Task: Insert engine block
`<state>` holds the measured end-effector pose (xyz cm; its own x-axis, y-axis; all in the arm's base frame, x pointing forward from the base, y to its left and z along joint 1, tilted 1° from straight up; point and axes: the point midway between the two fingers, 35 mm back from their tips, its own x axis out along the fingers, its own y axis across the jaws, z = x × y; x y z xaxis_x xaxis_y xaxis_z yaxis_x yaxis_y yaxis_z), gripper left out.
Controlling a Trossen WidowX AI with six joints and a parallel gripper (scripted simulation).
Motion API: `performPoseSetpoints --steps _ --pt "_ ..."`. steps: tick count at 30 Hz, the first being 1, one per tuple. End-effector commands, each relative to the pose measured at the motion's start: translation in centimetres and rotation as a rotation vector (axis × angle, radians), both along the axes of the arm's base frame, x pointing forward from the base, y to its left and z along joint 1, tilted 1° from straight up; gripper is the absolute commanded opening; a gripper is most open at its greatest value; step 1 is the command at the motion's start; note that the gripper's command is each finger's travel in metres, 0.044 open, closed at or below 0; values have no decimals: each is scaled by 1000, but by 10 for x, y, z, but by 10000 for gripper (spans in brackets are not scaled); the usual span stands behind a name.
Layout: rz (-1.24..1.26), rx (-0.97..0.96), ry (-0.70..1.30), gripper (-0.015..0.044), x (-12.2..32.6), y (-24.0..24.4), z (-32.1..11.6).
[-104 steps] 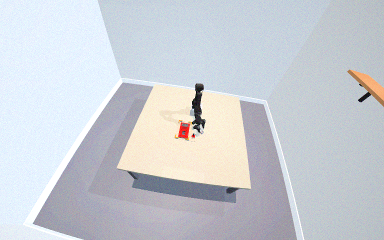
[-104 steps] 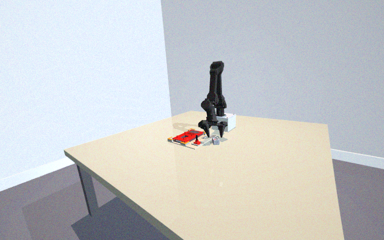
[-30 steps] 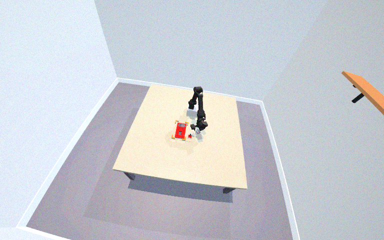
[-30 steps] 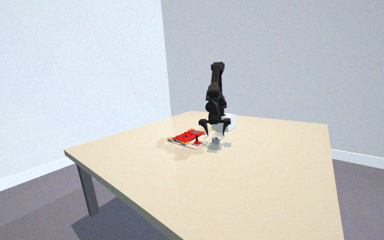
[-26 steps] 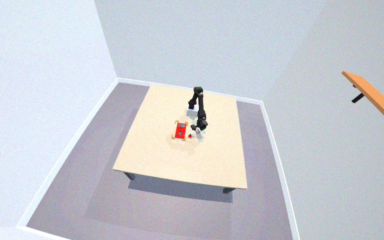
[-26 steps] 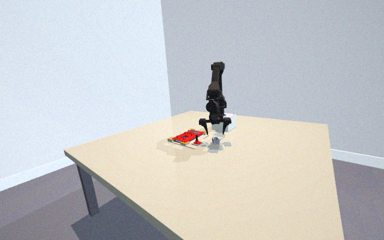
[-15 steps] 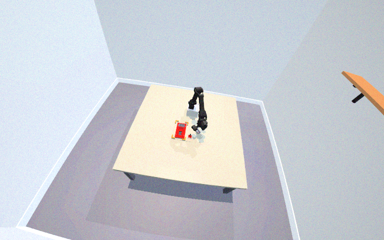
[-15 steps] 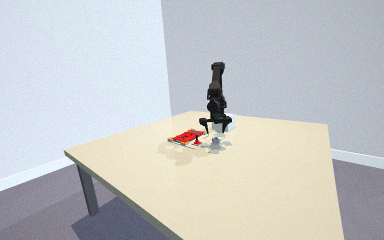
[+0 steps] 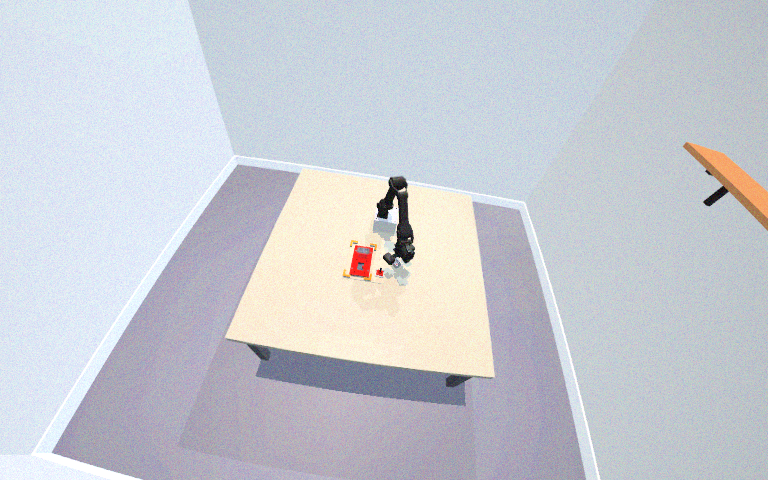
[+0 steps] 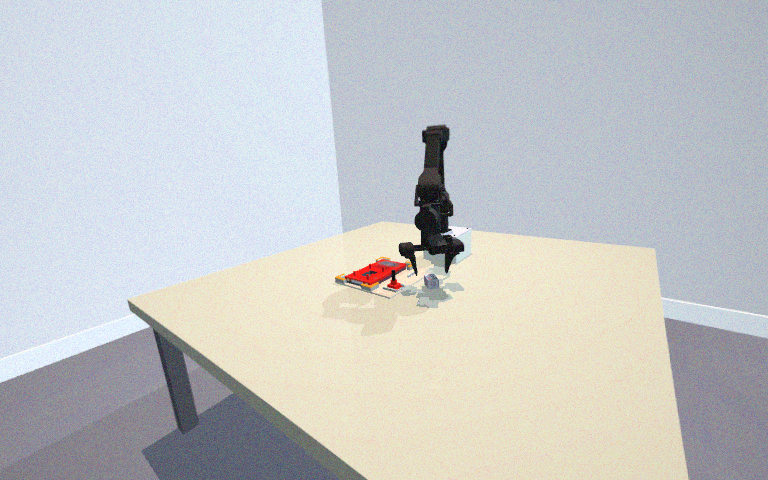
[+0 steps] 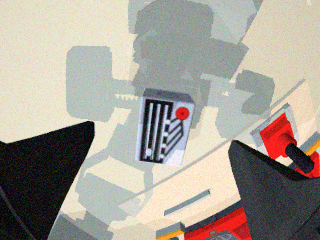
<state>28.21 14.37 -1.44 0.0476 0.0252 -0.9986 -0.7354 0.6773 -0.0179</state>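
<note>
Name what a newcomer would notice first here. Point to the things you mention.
The bright red car body (image 9: 356, 268) (image 10: 362, 276) (image 11: 200, 232), lying on the table between orange corner pieces. Next, the black arm (image 9: 403, 212) (image 10: 434, 158) reaching down beside it, its hand (image 9: 395, 258) (image 10: 431, 273) (image 11: 164, 138) open above the table. Below the hand sits a small grey engine block (image 10: 431, 281) (image 11: 169, 132) with a red dot.

Steep overhead, oblique tabletop, and downward close-up views
</note>
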Motion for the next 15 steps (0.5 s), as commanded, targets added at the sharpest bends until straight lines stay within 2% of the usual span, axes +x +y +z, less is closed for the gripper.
performPoseSetpoints --steps 1,11,15 --pt "4 -8 4 440 -1 -2 -8" --pt "4 -8 4 440 -1 -2 -21" --pt "4 -8 4 335 -1 -2 -21"
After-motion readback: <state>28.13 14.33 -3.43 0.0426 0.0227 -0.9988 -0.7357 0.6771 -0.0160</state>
